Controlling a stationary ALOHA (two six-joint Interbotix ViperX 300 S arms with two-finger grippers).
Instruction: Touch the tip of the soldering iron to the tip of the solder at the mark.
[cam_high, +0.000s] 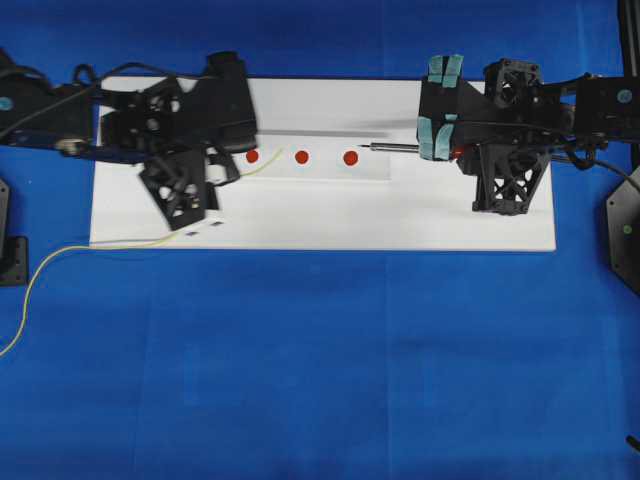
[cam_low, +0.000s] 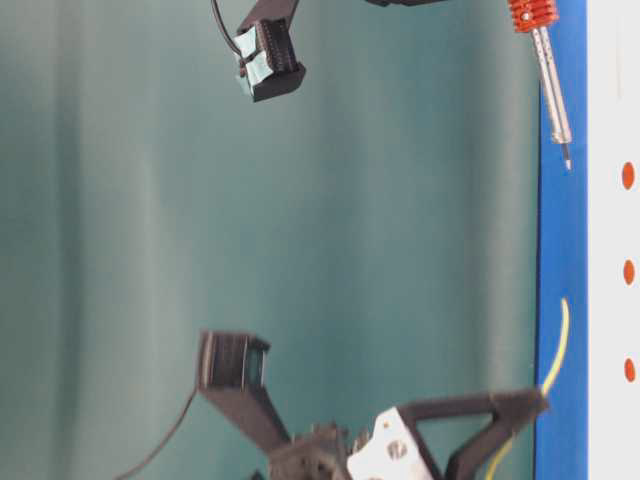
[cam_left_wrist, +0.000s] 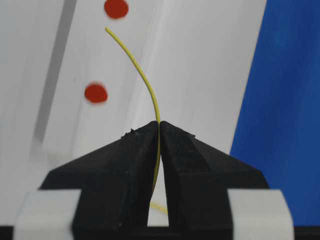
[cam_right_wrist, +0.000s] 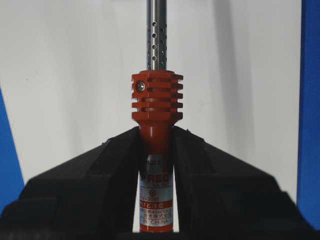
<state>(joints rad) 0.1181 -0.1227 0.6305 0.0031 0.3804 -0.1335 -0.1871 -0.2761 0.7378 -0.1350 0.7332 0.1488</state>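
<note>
Left gripper (cam_left_wrist: 159, 131) pinched on the solder (cam_left_wrist: 142, 77), free end arcing near the red dots (cam_high: 301, 157) over the white board (cam_high: 300, 220), further right the right gripper (cam_right_wrist: 156, 145) clamped round the soldering iron (cam_right_wrist: 156, 145), tip cut off wrist-side, label partly hidden, "RED" legible.

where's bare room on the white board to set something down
Bare: the board's front strip, between the left gripper and right gripper. Crowded: the back row of three red dots, where the thin yellow solder wire and orange-handled soldering iron converge.
</note>
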